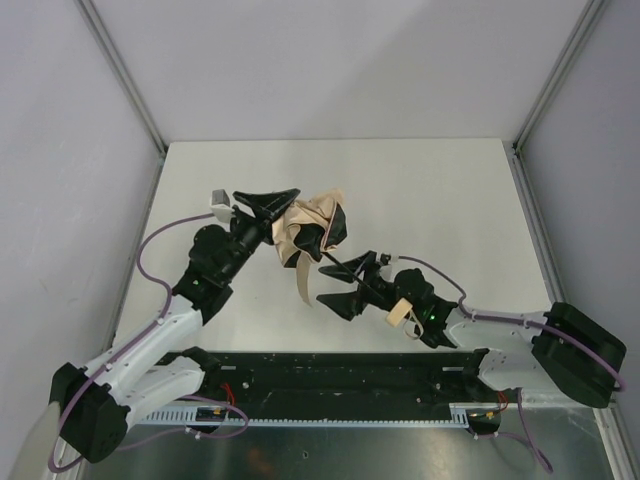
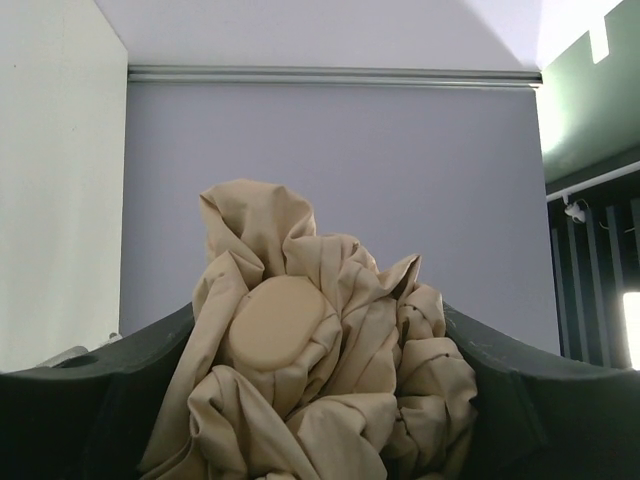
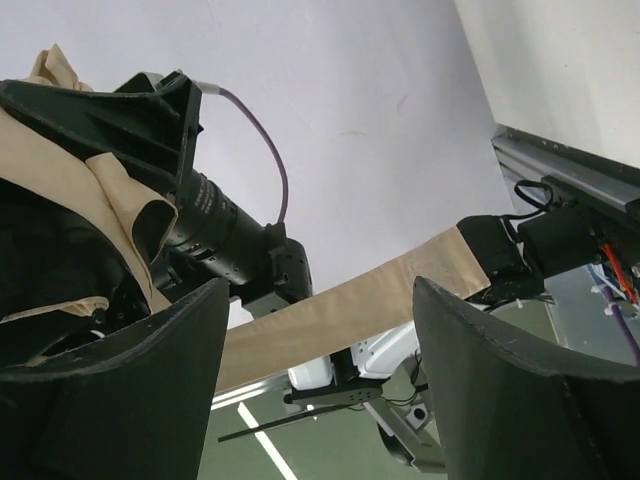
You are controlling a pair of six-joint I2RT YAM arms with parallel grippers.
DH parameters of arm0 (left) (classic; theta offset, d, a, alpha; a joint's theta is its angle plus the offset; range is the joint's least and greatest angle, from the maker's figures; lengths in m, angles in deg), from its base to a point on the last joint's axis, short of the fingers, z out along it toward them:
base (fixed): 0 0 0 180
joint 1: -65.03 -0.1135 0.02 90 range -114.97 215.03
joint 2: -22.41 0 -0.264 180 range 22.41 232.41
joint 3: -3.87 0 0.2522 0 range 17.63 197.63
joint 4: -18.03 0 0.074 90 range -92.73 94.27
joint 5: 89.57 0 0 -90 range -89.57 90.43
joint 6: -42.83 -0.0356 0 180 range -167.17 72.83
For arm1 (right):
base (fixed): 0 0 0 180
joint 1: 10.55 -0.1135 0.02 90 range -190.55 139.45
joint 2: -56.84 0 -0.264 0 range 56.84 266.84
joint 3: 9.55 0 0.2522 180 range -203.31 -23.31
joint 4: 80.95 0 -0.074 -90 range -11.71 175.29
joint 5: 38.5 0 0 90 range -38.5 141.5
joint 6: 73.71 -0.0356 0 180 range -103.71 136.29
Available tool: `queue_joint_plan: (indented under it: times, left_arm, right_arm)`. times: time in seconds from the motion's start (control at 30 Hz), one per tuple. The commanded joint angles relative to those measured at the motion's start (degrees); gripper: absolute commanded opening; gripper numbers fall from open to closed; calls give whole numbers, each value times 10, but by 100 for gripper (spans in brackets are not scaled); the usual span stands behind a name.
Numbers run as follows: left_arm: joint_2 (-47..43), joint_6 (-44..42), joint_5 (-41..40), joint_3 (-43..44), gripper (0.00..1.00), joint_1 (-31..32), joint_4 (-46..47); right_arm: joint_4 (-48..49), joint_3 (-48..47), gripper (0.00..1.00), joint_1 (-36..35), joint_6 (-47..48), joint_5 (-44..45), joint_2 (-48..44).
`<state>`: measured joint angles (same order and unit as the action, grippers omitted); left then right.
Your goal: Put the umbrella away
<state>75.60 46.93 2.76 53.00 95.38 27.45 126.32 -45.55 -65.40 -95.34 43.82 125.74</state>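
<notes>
"Over the middle of the table (image 1: 440, 190), where is my umbrella (image 1: 300, 222), and which way does it run?"

"You have it on a diagonal in the top view. The crumpled tan canopy (image 1: 318, 212) is the far-left end. From it the thin black shaft (image 1: 345, 268) slants toward the near right and ends in the small tan handle (image 1: 398, 312) with its loop strap (image 1: 408, 328). In your left wrist view the round tan cap (image 2: 275, 322) on the canopy's top faces the lens."

"What is my left gripper (image 1: 310, 218) doing?"

"It pinches the canopy. The bunched fabric fills the gap between its fingers (image 2: 90, 410) and presses against both of them, so that end of the umbrella sits right inside the tool."

"And the right gripper (image 1: 345, 282)?"

"Yours stands spread wide; the right wrist view shows its two fingers (image 3: 520, 390) far apart. From above, the shaft crosses the gap between them, and the handle lies just beside the gripper's body on the near side. You cannot tell from these views whether the shaft touches either finger. A flat tan strap (image 1: 303, 282) hangs down from the canopy, and in the right wrist view a tan band crosses the space beyond the open fingers."
</notes>
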Motion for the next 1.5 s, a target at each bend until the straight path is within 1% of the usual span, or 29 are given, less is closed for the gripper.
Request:
queue_joint_plan:
  times: [0.0,0.03,0.17,0.23,0.27,0.3,0.33,0.37,0.4,0.47,0.5,0.53,0.57,0.6,0.63,0.67,0.73,0.8,0.87,0.93,1.03,1.1,1.17,1.27,1.37,1.47]
  left_arm:
    - [-27,22,-5,30,0,-1,55]
    - [-31,22,-4,28,0,-2,55]
    - [-49,30,-2,18,0,-1,55]
    - [-51,34,-1,22,0,-1,55]
    - [-52,33,0,26,0,-1,55]
    - [-53,26,-2,32,0,-1,54]
    - [-54,19,-5,36,0,-1,54]
    - [-57,13,-12,38,0,-1,54]
    - [-59,7,-17,40,0,0,54]
    - [-63,-11,-41,44,0,-1,54]
    - [-63,-24,-50,47,0,-2,51]
    - [-62,-34,-58,50,0,-3,47]
    - [-62,-37,-63,51,0,-6,45]
    - [-60,-42,-68,51,0,-9,44]
    - [-59,-49,-72,53,0,-14,44]
    - [-57,-57,-77,55,0,-16,43]
    - [-55,-74,-86,60,0,-21,40]
    - [-55,-94,-99,64,0,-24,35]
    - [-55,-115,-111,68,0,-26,28]
    - [-54,-129,-117,69,0,-26,21]
    - [-53,-138,-118,65,0,-27,16]
    - [-55,-142,-116,59,0,-26,12]
    - [-57,-144,-113,50,0,-23,9]
    - [-53,-140,-123,36,0,-1,7]
    - [-36,-122,-128,27,0,27,7]
    - [-26,-101,-122,26,0,38,7]
  right_arm:
    - [105,4,79,5,-12,13,20]
    - [96,11,81,19,10,7,12]
    - [-4,44,96,80,77,5,-83]
    - [-32,56,98,103,97,-9,-118]
    - [-44,62,98,114,104,-20,-135]
    - [-56,67,95,123,115,-31,-152]
    - [-80,66,89,134,133,-39,-173]
    - [-135,57,85,143,162,-41,-197]
    - [-212,42,81,148,201,-33,-225]
    - [-398,0,69,147,291,27,-284]
    - [-480,-18,61,142,326,64,-308]
    - [-552,-31,50,141,352,91,-325]
    - [-611,-39,36,144,374,107,-338]
    - [-655,-44,23,145,396,117,-350]
    - [-694,-46,12,144,413,124,-358]
    - [-727,-52,6,141,426,133,-367]
    - [-766,-67,1,121,448,155,-389]
    - [-803,-92,0,75,457,209,-408]
    - [-845,-126,0,30,459,264,-402]
    - [-866,-159,0,5,466,288,-372]
    - [-871,-204,0,-20,480,311,-313]
    - [-862,-239,0,-38,499,338,-272]
    - [-828,-273,0,-48,528,345,-227]
    - [-741,-338,0,-51,571,316,-141]
    - [-652,-436,0,-56,599,265,-41]
    - [-615,-504,0,-58,602,229,26]
